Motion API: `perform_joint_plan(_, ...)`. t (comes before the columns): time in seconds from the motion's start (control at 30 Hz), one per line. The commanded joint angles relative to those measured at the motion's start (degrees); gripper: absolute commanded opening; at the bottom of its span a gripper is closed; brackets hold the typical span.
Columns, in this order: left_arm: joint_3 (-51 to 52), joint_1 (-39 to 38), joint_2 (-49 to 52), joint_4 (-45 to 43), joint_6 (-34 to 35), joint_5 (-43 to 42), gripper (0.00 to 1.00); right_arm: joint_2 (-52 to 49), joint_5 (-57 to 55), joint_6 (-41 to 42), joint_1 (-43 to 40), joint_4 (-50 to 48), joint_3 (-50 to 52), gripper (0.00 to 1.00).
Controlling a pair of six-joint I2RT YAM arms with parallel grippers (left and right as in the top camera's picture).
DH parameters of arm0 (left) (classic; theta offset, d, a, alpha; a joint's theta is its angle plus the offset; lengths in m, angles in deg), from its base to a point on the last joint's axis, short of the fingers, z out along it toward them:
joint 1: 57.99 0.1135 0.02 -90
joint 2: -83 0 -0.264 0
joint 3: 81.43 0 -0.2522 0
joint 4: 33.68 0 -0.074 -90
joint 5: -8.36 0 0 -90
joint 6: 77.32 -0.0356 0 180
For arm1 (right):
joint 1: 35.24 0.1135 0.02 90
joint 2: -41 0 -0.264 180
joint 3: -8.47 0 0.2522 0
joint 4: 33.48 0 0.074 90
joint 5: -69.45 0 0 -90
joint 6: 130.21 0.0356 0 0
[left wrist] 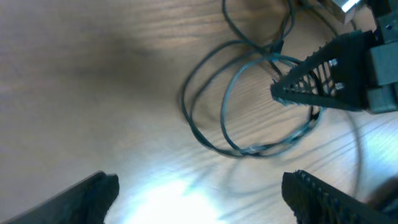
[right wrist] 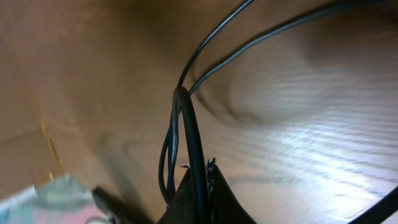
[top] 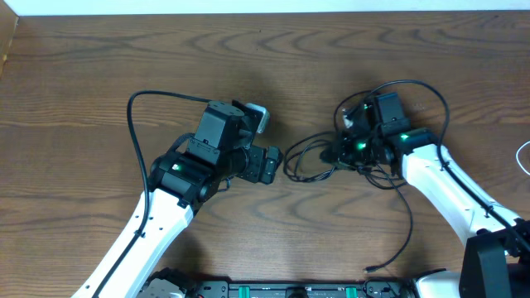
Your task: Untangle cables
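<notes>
Cables [right wrist: 188,134] are being anchored at three o'clock by clamped right fingers [right wrist: 214,199], seemingly so open left fingers [top: 269,163] at nine can tease loops.

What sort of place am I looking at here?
Likely a robotics lab bench: a white left arm and right arm share a wooden table, working on thin black cables.

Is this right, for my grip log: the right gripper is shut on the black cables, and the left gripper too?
No. The left gripper is open, holding nothing, as the left wrist view shows; the right gripper is indeed shut on the black cables.
</notes>
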Motion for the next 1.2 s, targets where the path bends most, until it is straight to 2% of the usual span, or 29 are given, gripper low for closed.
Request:
perform_joint_plan(0.0,-0.07,0.15,0.68,0.13,24.87,-3.67,0.98,-0.37,-8.15,2.73,-1.33,-0.28,-0.13,0.02)
perform_joint_plan(0.1,-0.04,0.15,2.36,0.09,43.47,-3.65,0.98,-0.37,-11.78,3.41,-1.25,0.15,-0.13,0.01)
perform_joint_plan(0.13,-0.04,0.15,2.97,0.09,47.06,-3.63,0.98,-0.37,-11.91,3.89,-1.25,0.28,-0.13,0.02)
perform_joint_plan(0.2,-0.04,0.15,4.35,0.09,53.86,-3.65,0.86,-0.37,-11.89,4.79,-1.25,0.28,-0.13,0.01)
perform_joint_plan(0.23,-0.04,0.13,5.14,0.09,57.51,-3.69,0.84,-0.37,-11.89,4.83,-1.25,0.24,-0.13,0.01)
perform_joint_plan(0.37,-0.04,-0.92,9.09,-0.81,71.67,-6.45,0.84,-0.37,-12.11,4.81,-1.25,0.13,-0.13,0.02)
perform_joint_plan(0.5,-0.04,-2.80,14.08,-7.63,79.12,-13.88,0.78,-0.37,-12.11,4.83,-1.25,0.31,-0.13,0.02)
perform_joint_plan(0.6,-0.04,-4.28,17.05,-12.63,86.18,-17.42,0.77,-0.37,-12.28,4.81,-1.25,0.31,-0.13,0.02)
perform_joint_plan(0.73,-0.04,-6.69,19.23,-16.98,93.77,-21.42,0.72,-0.37,-12.55,4.83,-1.25,0.35,-0.13,0.01)
perform_joint_plan(0.77,-0.04,-7.50,19.32,-16.90,97.74,-21.49,0.68,-0.37,-12.92,4.83,-1.25,0.39,-0.13,0.02)
perform_joint_plan(0.9,-0.04,-9.90,19.32,-16.70,105.53,-19.82,0.66,-0.37,-13.60,4.83,-1.36,1.86,-0.13,0.02)
perform_joint_plan(1.0,-0.02,-10.95,19.34,-16.26,107.25,-15.06,0.66,-0.37,-13.57,4.81,-1.36,2.45,-0.13,0.02)
perform_joint_plan(1.17,-0.02,-11.54,20.09,-14.95,109.39,-13.42,0.63,-0.37,-13.57,4.83,-1.36,2.47,-0.13,0.01)
